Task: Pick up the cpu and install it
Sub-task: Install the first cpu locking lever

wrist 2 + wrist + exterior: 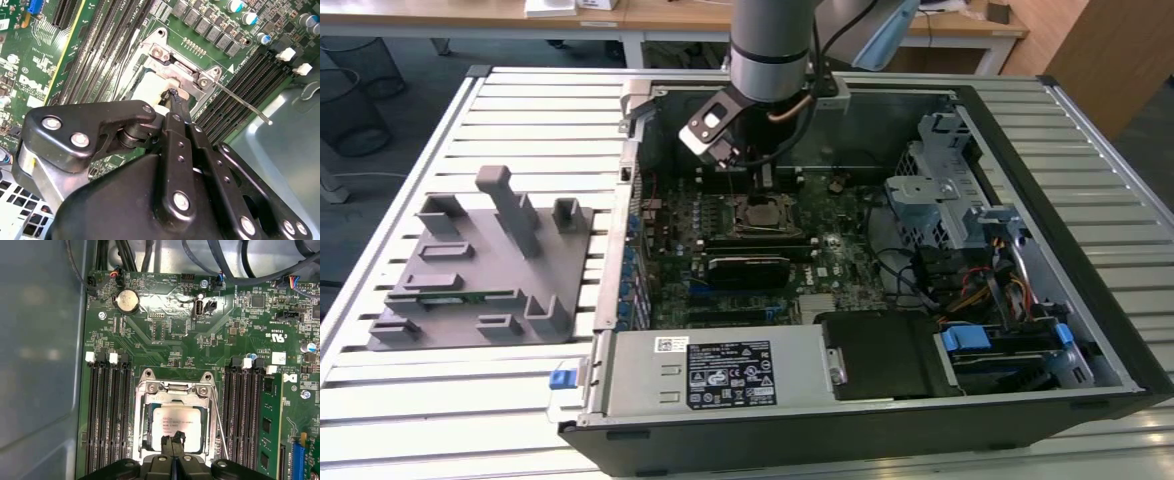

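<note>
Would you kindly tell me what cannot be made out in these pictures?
1. Whether the end effector touches the cpu: first wrist view, its shut tips cover the contact spot.
2. Most of the cpu: second wrist view, the end effector's body covers it.
3. Whether the cpu sits flat in the socket frame: exterior view, too small.

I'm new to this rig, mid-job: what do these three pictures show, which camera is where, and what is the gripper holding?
The exterior view looks down on a grey robot arm reaching into an open black computer case lying on a slatted metal table; a grey plastic parts fixture sits at the exterior view's left. Both wrist cameras ride on the arm, facing the green motherboard. The cpu, a small square silver-topped chip, lies flat in its metal socket frame. The black gripper is shut, tips together at the chip's edge; whether they touch it is unclear.
</note>
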Tool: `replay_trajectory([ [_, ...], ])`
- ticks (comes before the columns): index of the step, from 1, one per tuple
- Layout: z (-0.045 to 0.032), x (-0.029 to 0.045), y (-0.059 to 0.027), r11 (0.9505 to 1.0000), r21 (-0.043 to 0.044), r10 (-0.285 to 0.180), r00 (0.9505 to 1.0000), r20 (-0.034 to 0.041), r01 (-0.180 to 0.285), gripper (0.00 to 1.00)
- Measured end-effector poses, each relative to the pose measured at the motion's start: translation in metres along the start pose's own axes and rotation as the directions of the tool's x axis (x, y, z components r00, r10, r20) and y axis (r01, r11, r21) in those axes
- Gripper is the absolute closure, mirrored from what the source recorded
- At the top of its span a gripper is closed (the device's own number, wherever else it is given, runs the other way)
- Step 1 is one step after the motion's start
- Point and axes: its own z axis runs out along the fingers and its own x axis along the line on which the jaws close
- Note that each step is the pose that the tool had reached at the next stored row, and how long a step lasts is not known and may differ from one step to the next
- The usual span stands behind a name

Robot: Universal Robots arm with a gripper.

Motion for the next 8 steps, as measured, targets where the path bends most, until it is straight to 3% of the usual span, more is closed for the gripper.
replay_trajectory([
  [8,-0.0014,0.0000,0.0000,1.0000,0.0002,0.000,1.0000,-0.0025,0.000,0.89],
])
